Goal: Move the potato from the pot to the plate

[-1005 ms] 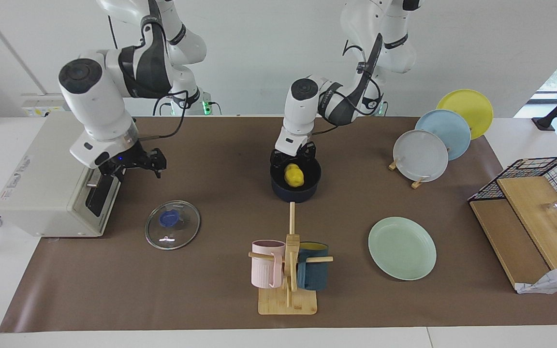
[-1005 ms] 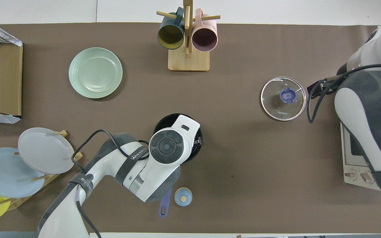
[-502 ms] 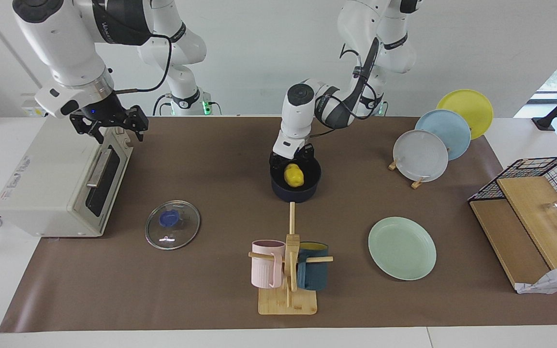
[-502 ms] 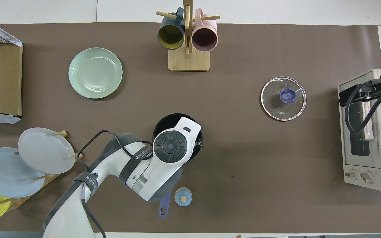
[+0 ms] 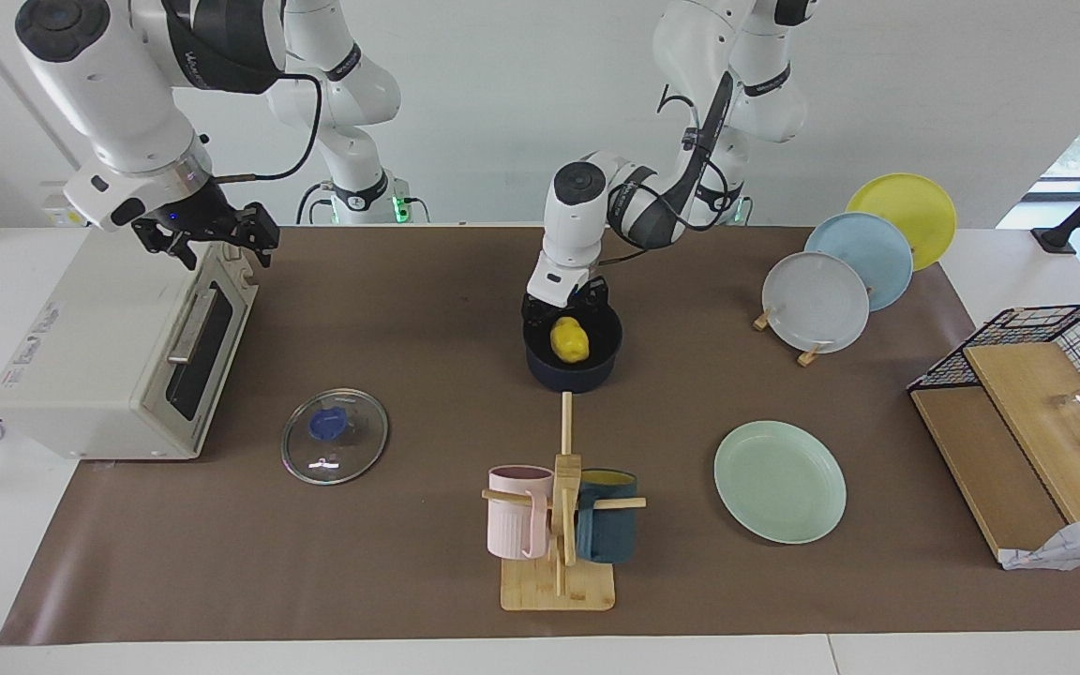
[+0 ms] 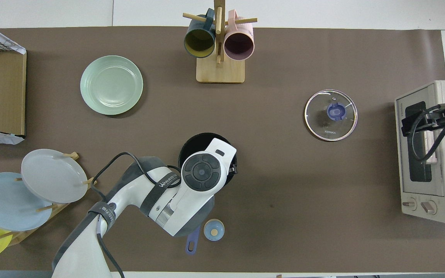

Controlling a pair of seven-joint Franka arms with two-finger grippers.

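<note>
You have the potato in the pot, mid-tabletop. The plate lies farther from the robots, toward the left arm's end. The mug rack stands farther out than the pot, the lid toward the right arm's end.

You're looking at a robotics lab staged as a kitchen: a white table under brown paper, bare white walls, and props laid out on it, a toaster oven, a mug tree and a plate rack.
</note>
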